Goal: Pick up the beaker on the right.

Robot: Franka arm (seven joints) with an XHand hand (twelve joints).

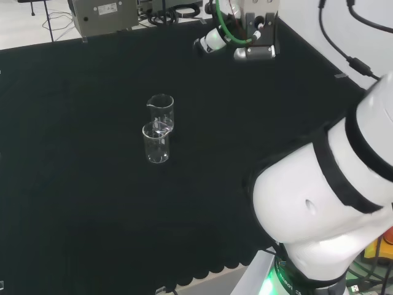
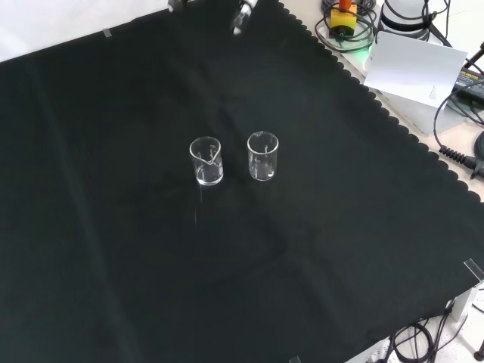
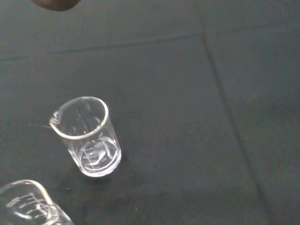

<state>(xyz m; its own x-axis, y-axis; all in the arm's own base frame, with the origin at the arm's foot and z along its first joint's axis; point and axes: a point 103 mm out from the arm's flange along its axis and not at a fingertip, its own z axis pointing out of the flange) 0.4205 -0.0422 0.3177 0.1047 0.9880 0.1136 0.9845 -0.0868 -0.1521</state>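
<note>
The tabletop under its black cloth carries two clear beakers standing upright just beside each other, well apart from the robot hand — its fingers are spread. The right-hand beaker in the front view looks light, rigid, slippery and breakable — best taken round its wall, clear of the other beaker
</note>
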